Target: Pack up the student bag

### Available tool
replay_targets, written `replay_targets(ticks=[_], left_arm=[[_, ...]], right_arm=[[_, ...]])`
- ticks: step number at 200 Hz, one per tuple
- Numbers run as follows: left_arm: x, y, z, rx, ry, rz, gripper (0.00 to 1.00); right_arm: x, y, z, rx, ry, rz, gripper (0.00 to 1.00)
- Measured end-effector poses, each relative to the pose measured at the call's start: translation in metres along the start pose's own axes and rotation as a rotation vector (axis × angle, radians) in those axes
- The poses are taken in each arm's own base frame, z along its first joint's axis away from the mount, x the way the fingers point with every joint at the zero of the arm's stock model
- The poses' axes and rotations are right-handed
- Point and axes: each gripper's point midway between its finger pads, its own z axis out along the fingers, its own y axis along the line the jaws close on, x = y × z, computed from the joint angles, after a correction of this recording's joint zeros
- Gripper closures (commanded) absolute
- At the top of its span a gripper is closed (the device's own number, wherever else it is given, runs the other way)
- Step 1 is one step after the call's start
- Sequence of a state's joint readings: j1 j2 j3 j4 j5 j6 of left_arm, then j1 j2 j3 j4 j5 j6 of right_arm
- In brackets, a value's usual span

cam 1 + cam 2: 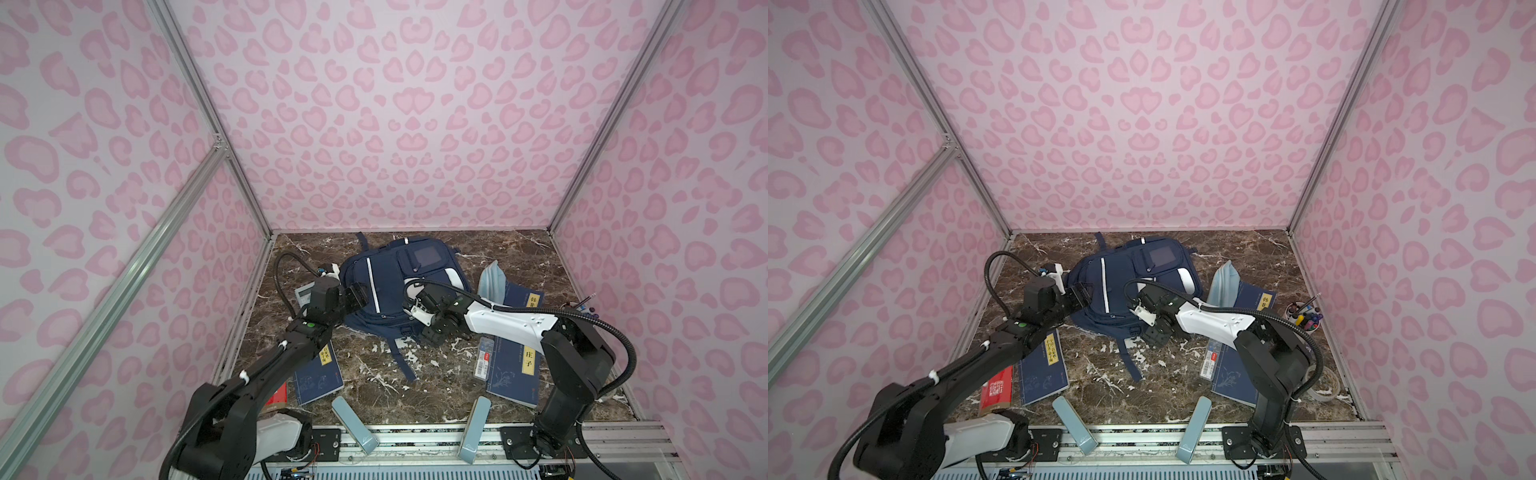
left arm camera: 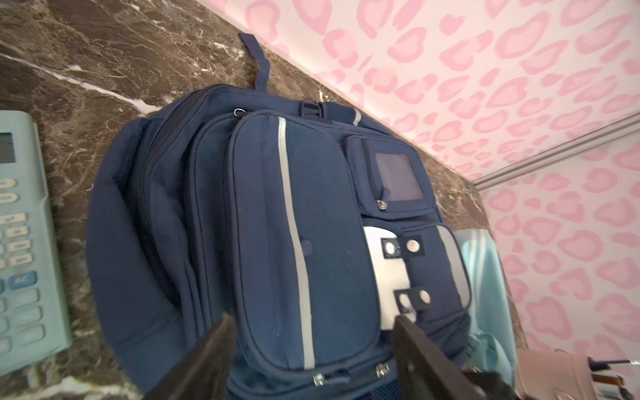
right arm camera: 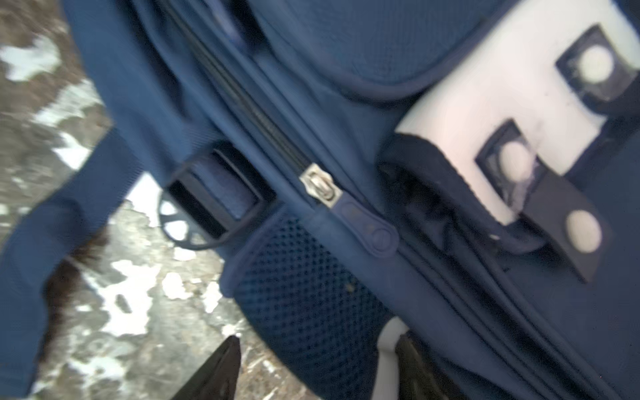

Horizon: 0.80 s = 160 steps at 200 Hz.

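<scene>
Navy-blue fabric student bag (image 1: 386,286) lies flat, front pockets up, far-centre on the brown marble table (image 1: 365,386).

Left gripper (image 2: 311,322) sits at the bag's left flank. Its jaws are spread wide and hold nothing, with the front pocket below them.

Right gripper (image 3: 318,341) is at the bag's near-right corner, jaws apart and empty. It is near the silver zip slider with its navy rubber pull (image 3: 346,204).

The main zip looks shut; I judge nothing is packed yet.

Risks:
- The right jaws pinch the mesh side pocket (image 3: 311,294) or loose fabric instead of the small pull.
- The unheld bag slides on the smooth marble when the zip is tugged.
- The near dangling strap (image 1: 403,361) snags a finger.
</scene>
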State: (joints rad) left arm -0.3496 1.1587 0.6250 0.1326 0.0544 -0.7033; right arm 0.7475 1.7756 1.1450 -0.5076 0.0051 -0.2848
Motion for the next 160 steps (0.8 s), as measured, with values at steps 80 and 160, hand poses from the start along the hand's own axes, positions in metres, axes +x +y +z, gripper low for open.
replay_targets(ticks=[80, 160], left_arm=[[0.075, 0.024, -0.050, 0.092, 0.101, -0.086, 0.25], [0.135, -0.020, -0.035, 0.173, 0.219, 0.159, 0.43]], right_arm=[[-0.029, 0.009, 0.029, -0.002, -0.054, -0.164, 0.78], [-0.063, 0.029, -0.014, -0.169, -0.184, -0.161, 1.00]])
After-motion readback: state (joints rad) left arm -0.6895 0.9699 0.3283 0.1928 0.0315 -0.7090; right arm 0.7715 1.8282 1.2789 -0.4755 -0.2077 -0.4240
